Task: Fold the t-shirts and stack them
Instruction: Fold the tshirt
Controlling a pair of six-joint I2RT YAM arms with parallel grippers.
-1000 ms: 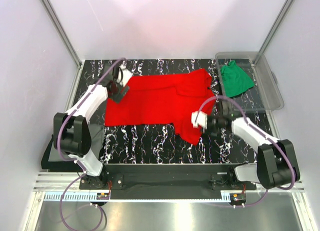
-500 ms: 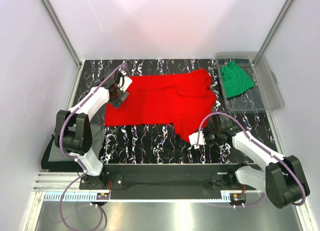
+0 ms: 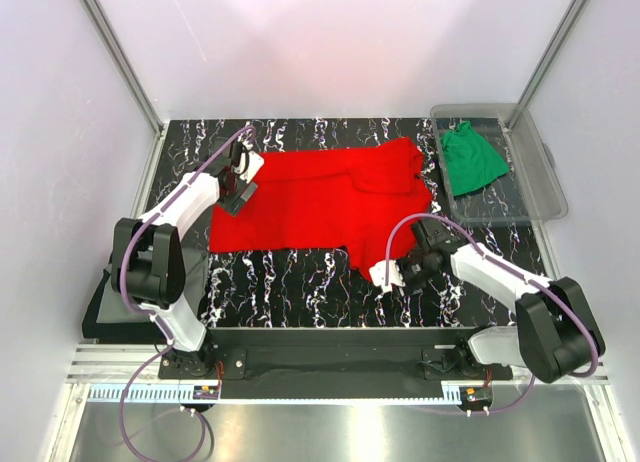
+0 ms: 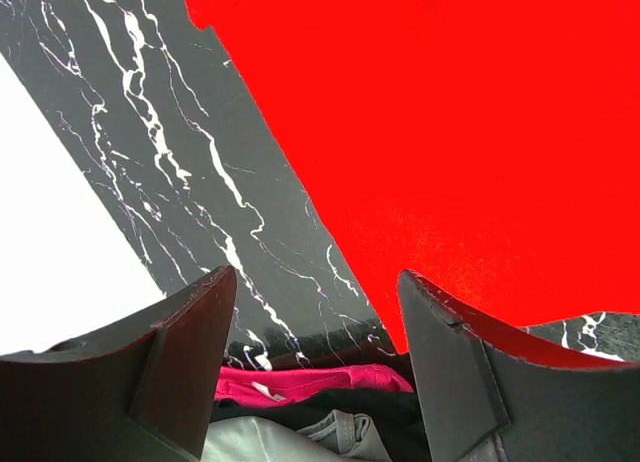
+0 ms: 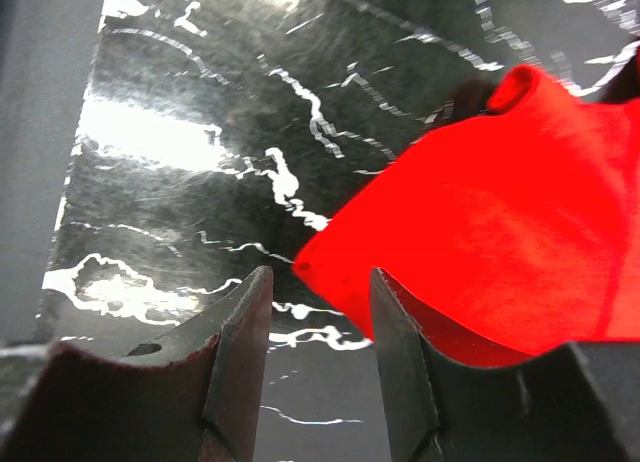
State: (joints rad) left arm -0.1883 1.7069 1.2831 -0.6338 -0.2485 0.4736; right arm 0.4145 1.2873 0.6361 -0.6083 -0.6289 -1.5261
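One clear bin, green t-shirt inside

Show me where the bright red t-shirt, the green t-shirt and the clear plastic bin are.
Bright red t-shirt (image 3: 300,202): top view, middle of its body.
Green t-shirt (image 3: 470,160): top view, centre of the cloth.
Clear plastic bin (image 3: 500,204): top view, bare floor.

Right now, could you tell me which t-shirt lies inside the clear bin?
The green t-shirt, bunched in the bin; the red one lies spread on the table.
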